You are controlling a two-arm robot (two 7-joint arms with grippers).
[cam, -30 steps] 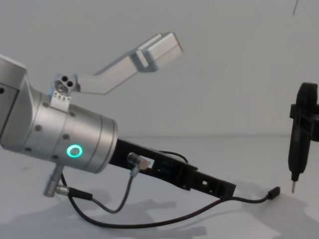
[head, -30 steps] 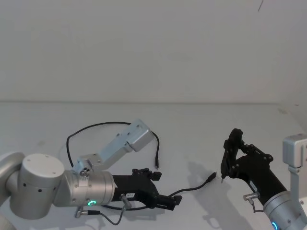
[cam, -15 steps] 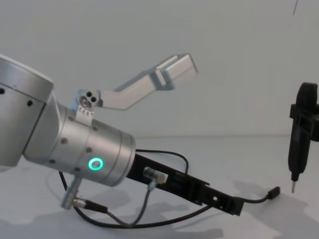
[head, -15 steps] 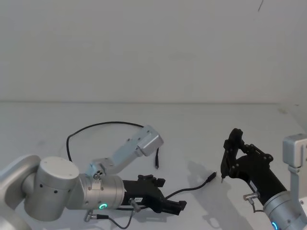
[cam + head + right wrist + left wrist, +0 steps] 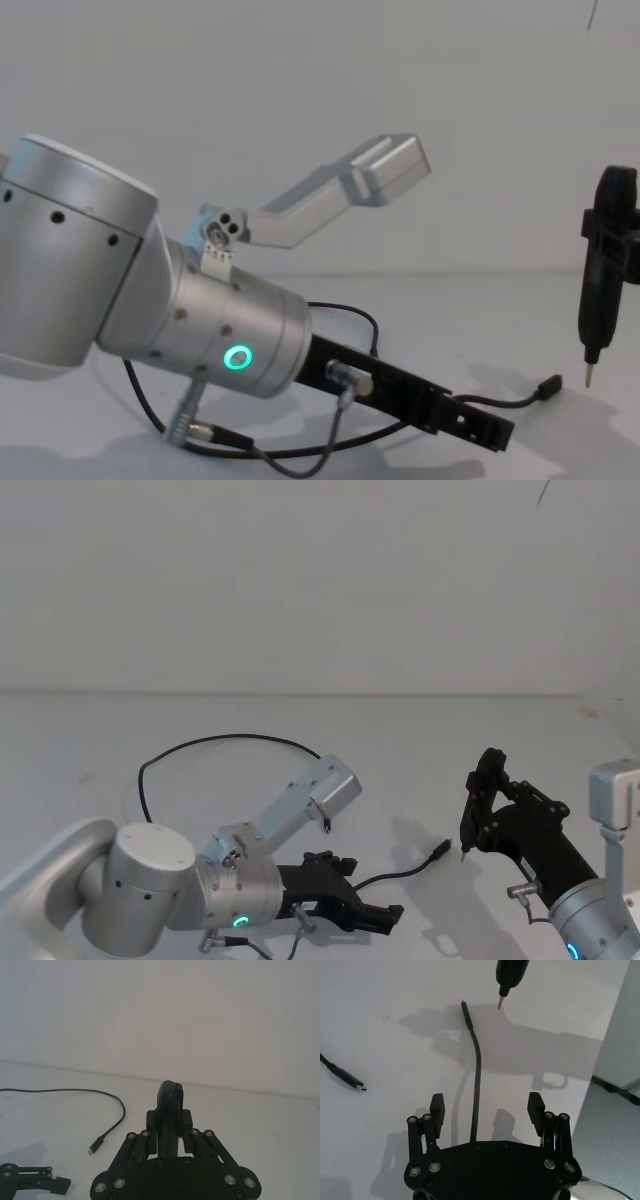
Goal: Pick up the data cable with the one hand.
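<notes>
Here, left pincer (image 5: 486,1102) astride data cable (image 5: 478,1075).

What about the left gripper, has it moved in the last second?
Yes. In the head view the left gripper has slid rightward, nearer the unmoved plug of the data cable.
</notes>
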